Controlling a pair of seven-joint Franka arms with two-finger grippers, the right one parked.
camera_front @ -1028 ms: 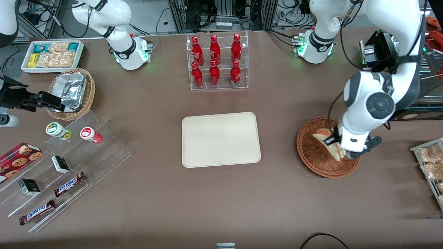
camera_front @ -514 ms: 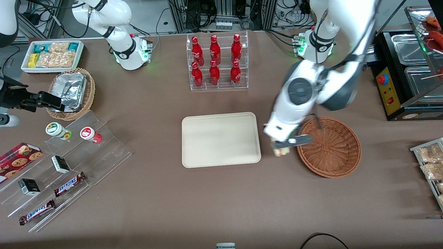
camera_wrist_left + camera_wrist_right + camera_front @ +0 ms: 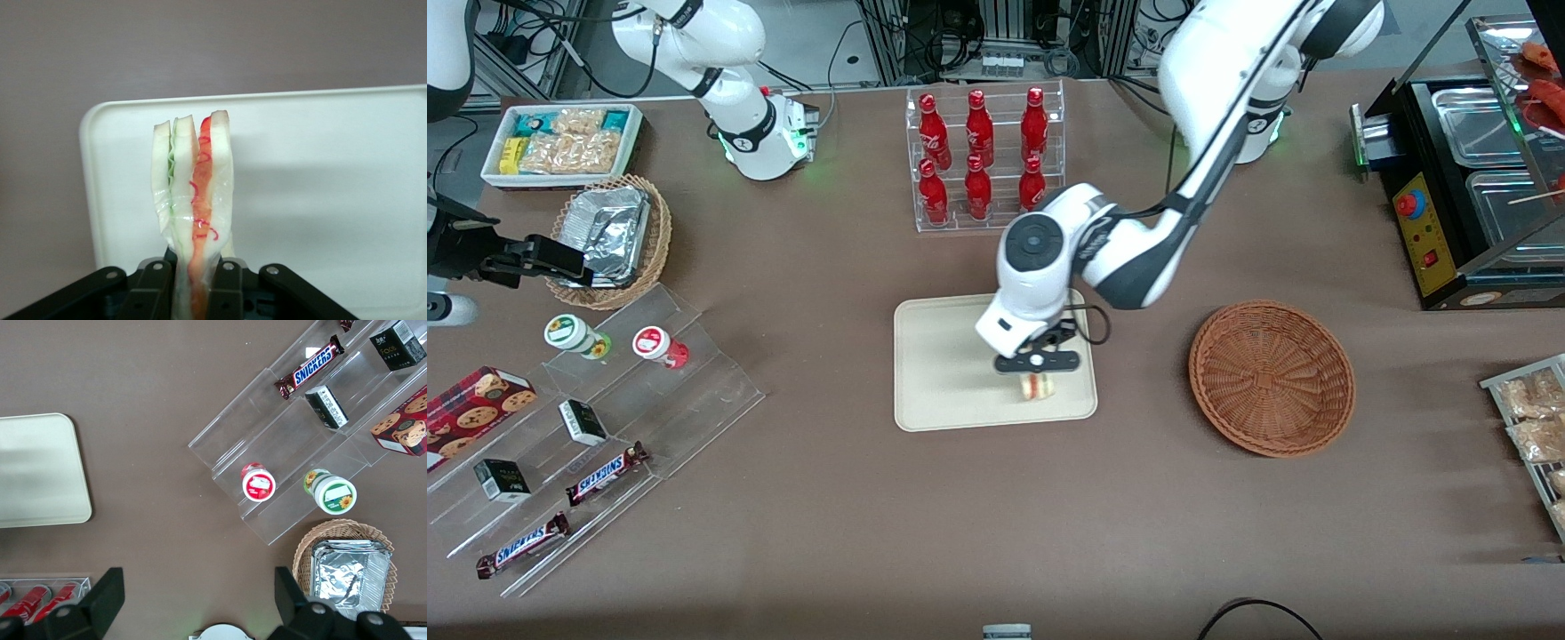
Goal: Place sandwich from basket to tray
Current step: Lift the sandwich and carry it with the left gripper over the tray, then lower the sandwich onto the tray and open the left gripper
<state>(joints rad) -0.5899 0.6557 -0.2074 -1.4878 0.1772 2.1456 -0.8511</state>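
The brown table (image 3: pixel 783 498) carried, in descending bulk, the white left arm (image 3: pixel 1138 240) reaching in from its base toward the middle, the flat cream-beige rectangular tray with rounded corners and a low rim (image 3: pixel 943 373), the round reddish-brown woven wicker basket (image 3: pixel 1272 378) lying toward the working arm's end, and the clear acrylic rack of red bottles (image 3: pixel 983 160) standing farther from the front camera than the tray.

The basket held nothing. The small triangular sandwich of pale bread with green and orange-red filling (image 3: pixel 1037 386) was clamped in the black two-finger gripper (image 3: pixel 1037 366), above the tray, toward the corner nearest both the basket and the front camera.

In the wrist view the fingers (image 3: pixel 155 283) pressed the bread faces from either side, so the gripper (image 3: pixel 193 293) was closed on the sandwich (image 3: pixel 193 200). The wedge stood on edge, its long axis running straight out from the fingers toward the tray (image 3: pixel 333 200), layers showing end-on.

That was the relation the next move hung upon: the tray surface lay directly under the sandwich, so a short descent and a release seemed all that remained. The tip did not yet touch the tray. Standing so narrow, it would probably topple flat once freed, and toward that corner it might land against the rim.
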